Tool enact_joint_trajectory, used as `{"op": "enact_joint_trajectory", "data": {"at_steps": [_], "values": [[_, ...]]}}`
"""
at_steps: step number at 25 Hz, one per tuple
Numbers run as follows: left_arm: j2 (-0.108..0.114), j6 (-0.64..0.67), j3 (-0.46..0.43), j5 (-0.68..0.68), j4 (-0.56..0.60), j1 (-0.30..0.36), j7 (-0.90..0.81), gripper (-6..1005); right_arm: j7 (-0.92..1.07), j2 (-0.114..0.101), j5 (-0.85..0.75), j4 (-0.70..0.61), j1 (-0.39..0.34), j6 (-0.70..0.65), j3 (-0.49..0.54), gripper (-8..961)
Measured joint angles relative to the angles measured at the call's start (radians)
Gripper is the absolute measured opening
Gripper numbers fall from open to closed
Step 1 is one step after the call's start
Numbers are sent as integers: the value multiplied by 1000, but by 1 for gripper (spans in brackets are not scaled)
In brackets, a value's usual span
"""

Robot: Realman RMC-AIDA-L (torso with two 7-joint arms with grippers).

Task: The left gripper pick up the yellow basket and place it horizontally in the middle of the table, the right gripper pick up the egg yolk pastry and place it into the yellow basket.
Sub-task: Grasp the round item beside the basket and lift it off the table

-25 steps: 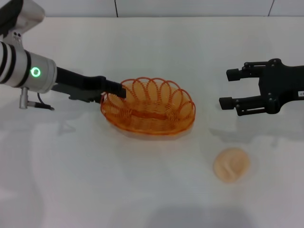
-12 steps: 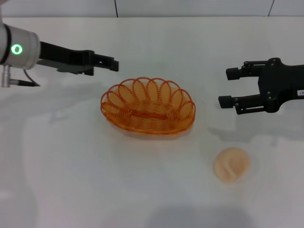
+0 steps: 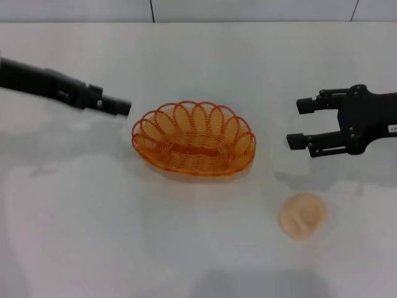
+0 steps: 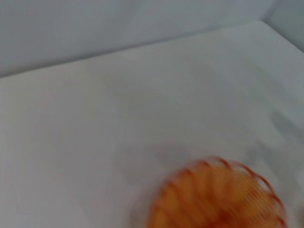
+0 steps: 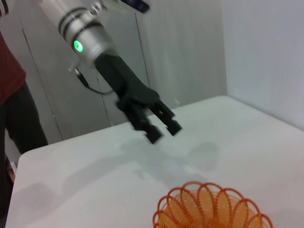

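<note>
The orange basket (image 3: 193, 139) lies lengthwise across the middle of the white table (image 3: 93, 236) and is empty. My left gripper (image 3: 123, 107) hangs to its left, raised and clear of the rim. The right wrist view shows the left gripper (image 5: 165, 133) with its fingers apart and nothing between them, above and beyond the basket (image 5: 213, 211). The basket's edge (image 4: 218, 199) shows blurred in the left wrist view. My right gripper (image 3: 300, 123) is open and empty to the right of the basket. The egg yolk pastry (image 3: 302, 215) sits on the table in front of the right gripper, nearer the table's front.
A grey wall runs along the table's far edge (image 3: 198, 22). In the right wrist view a person in a dark red top (image 5: 12, 90) stands beyond the table's left side.
My left gripper has let go of the basket's left rim, risen, and drawn back to the left. The basket stays put. The right gripper has barely moved.
</note>
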Motion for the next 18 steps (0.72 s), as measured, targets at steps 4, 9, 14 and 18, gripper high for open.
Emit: {"op": "enact_joint_trajectory", "data": {"at_steps": [4,9,14,18], "values": [[14,150,0,4,20,8,69,890,14,1,-27,-2,0,-2,-11,721],[22,209,5,10,38,37,127,890,53,3,-77,-34,4,13,-66,721],[25,229,6,11,41,55,164,890,117,4,-143,-68,11,21,-114,720],[23,232,7,16,41,60,168,890,145,4,-183,-77,10,21,-142,719]]}}
